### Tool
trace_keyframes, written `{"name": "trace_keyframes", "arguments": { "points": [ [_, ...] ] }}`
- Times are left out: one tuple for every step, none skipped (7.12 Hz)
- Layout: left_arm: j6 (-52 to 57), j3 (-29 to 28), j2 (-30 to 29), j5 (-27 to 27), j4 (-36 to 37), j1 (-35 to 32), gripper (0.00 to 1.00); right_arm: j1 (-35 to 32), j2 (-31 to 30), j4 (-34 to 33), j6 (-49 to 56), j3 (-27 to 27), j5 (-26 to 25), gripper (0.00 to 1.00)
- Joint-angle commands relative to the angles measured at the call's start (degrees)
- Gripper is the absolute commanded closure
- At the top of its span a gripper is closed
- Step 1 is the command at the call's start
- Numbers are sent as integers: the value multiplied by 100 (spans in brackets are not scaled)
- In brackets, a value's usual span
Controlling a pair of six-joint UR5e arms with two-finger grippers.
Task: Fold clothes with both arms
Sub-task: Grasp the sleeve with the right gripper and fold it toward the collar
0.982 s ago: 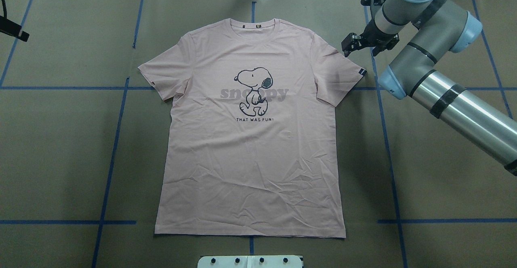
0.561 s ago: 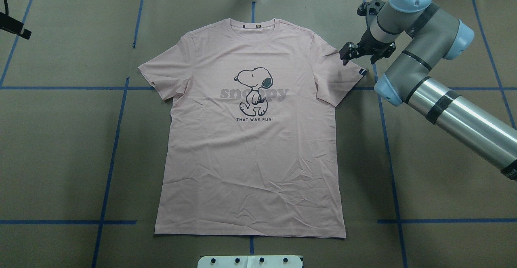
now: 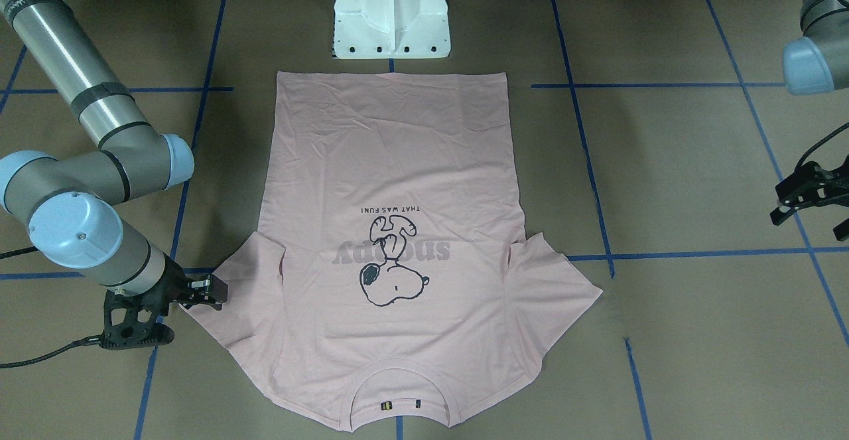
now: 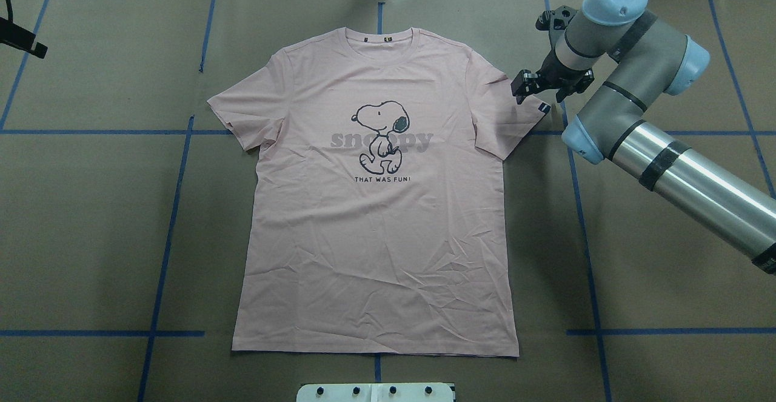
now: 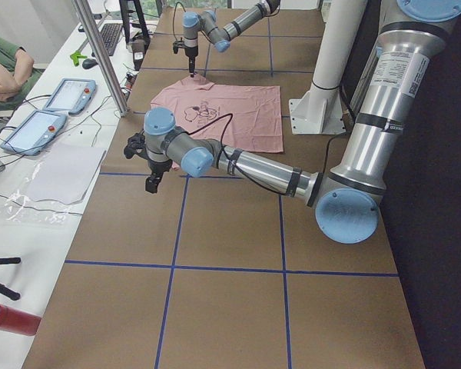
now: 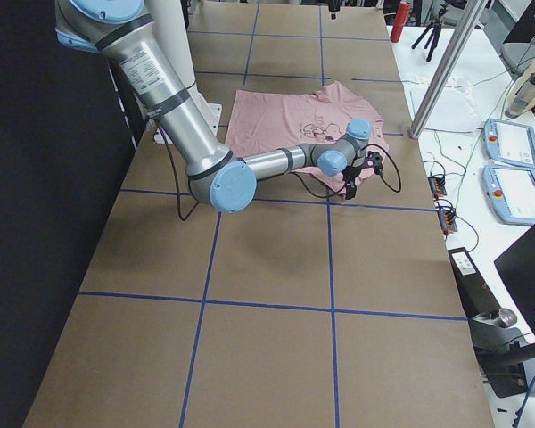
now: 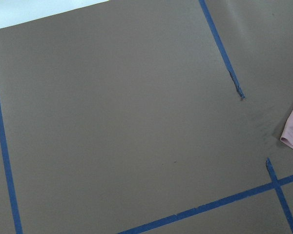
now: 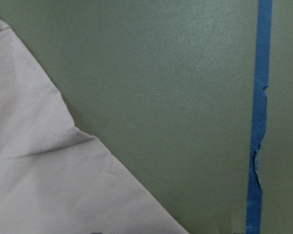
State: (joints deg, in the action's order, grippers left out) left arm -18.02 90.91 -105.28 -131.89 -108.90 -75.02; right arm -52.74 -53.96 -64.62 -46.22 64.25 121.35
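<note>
- The white pedestal base (image 4: 376, 391) is being shown nearest, just beside the hem of the pink T-shirt (image 4: 376, 238).
- The T-shirt is being carried flat on the brown desk (image 4: 91, 238), print side up, collar farthest.
- The right tool (image 4: 544, 90) is being held with jaws apart at the edge of the T-shirt's right sleeve; contact cannot be told.
- The left tool (image 3: 810, 222) is being held spread too, well apart from the T-shirt's left sleeve.

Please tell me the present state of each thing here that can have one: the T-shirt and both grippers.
T-shirt: spread flat, print up, not yet folded.
Right gripper: open, at the edge of one sleeve, holding nothing.
Left gripper: open, over the table, holding nothing.
</note>
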Motion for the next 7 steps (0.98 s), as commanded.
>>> {"name": "trace_keyframes", "arguments": {
  "points": [
    [0, 6, -1, -3, 0, -4, 0, 9, -9, -7, 34, -61, 3, 10],
    [0, 6, -1, -3, 0, 5, 0, 9, -9, -7, 34, -70, 3, 27],
    [0, 15, -1, -3, 0, -4, 0, 9, -9, -24, 43, -70, 12, 57],
    [0, 15, 8, -3, 9, -4, 0, 9, 26, -146, 69, -70, 12, 83],
    [0, 24, 8, -3, 9, -4, 0, 9, 26, -147, 78, -62, 12, 99],
    [0, 15, 8, -3, 9, -4, 0, 9, 52, -147, 78, -44, 29, 100],
    [0, 24, 8, -3, 9, -4, 0, 9, 70, -156, 78, -27, 38, 100]
  ]
}}
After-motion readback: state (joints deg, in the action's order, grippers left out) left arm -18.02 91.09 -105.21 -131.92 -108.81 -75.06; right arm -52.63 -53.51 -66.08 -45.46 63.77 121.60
